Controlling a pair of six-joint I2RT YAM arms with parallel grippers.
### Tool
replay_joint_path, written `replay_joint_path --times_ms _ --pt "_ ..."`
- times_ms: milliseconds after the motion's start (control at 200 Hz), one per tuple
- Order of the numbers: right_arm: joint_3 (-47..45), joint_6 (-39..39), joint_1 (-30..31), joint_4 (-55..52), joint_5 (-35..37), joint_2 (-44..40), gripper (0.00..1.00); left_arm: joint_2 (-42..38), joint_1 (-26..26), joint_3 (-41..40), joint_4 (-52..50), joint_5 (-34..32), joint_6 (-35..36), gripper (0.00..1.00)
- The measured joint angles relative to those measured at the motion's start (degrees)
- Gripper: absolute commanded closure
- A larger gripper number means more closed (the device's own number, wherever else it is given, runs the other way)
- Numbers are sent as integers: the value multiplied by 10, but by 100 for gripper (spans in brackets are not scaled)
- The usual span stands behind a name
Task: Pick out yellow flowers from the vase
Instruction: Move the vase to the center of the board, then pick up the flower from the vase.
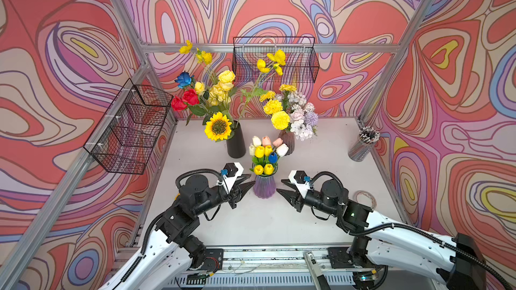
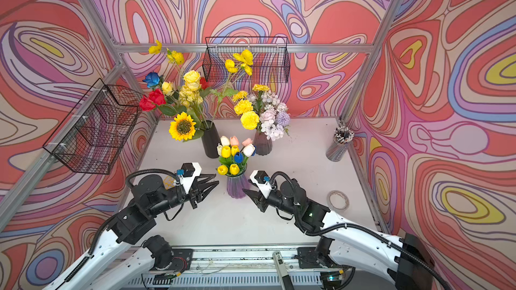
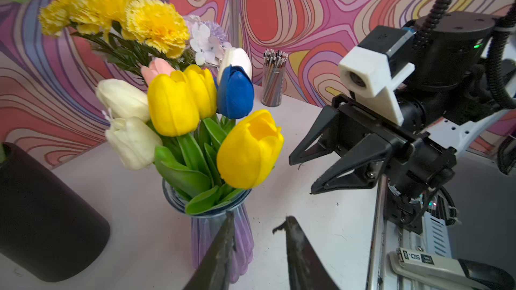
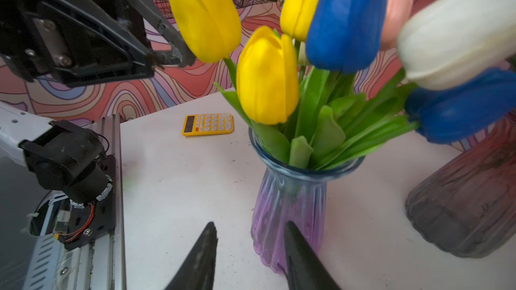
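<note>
On white table (image 1: 251,218), brackets purple vase (image 1: 264,186) with left gripper (image 1: 252,179) at 9 o'clock, right gripper (image 1: 279,185) at 3, fingers (image 3: 303,258) part-spread and empty, presumably lining up yellow tulips (image 1: 258,169).

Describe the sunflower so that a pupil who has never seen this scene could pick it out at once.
On the white table, find the smooth black vase. The sunflower droops lowest from its bunch, beside the rim. It alone has a flat brown centre ringed with yellow petals; the yellow roses above it have none.
</note>
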Motion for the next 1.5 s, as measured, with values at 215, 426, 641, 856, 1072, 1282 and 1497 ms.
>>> replay_joint_path --times_ms 215,426,641,856,1072,1282,1497 --pt "-30 1 0 12 47 0 59 65 0 7 -3 13 17 73" --pt "-68 12 0 46 76 -2 60 57 0 6 30 -14 29 77" --pt "-94 26 0 71 90 -4 61 63 0 6 56 -29 37 78" --pt "-100 35 0 93 95 -4 61 88 0 6 80 -31 38 78" --pt "-101 37 0 114 95 4 62 106 0 5 106 -28 40 78" --pt "-101 41 0 128 95 18 62 117 0 2 138 -28 40 81" --pt "-101 41 0 134 95 20 63 129 0 -10 160 -26 38 85"
